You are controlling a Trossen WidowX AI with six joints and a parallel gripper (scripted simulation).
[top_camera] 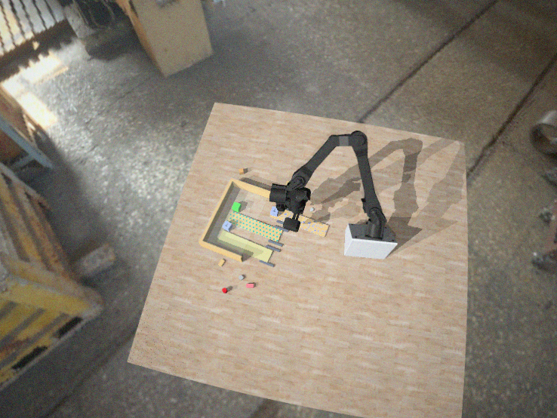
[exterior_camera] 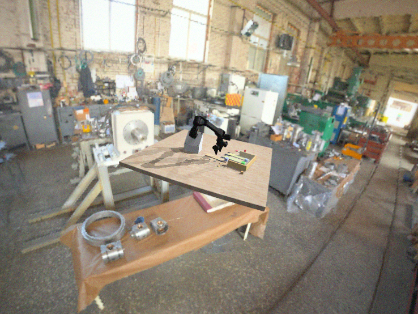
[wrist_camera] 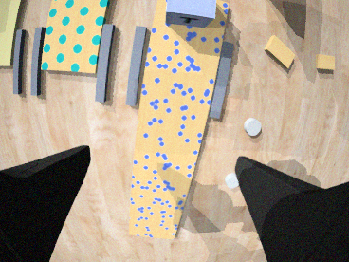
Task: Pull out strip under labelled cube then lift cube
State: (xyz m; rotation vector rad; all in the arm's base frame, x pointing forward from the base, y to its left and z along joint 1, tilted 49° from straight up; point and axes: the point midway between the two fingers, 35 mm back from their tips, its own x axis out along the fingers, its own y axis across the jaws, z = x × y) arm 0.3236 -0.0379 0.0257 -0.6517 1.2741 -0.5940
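Observation:
A light blue cube [top_camera: 274,211] [exterior_camera: 226,158] [wrist_camera: 191,9] with a dark mark on its near face rests on the far part of the blue-dotted strip [top_camera: 318,225] [wrist_camera: 166,128]. The strip lies between two grey rails, and its near end reaches well past them over the table. My gripper [wrist_camera: 164,159] is open and empty, above the near half of the strip, with one finger on each side and the cube farther ahead. A second light blue cube [top_camera: 227,225] and a green cube [top_camera: 236,207] are inside the tray. The far end of the dotted strip is hidden.
The tan-walled tray [top_camera: 216,212] holds a teal-dotted strip [top_camera: 258,225] [wrist_camera: 59,47] and a plain yellow strip [top_camera: 247,245]. Grey rails [wrist_camera: 105,62] [wrist_camera: 137,66] [wrist_camera: 221,81] stand beside the strips. White cylinders [wrist_camera: 252,126] [wrist_camera: 231,180] and tan blocks [wrist_camera: 280,51] [wrist_camera: 325,63] lie right of the dotted strip.

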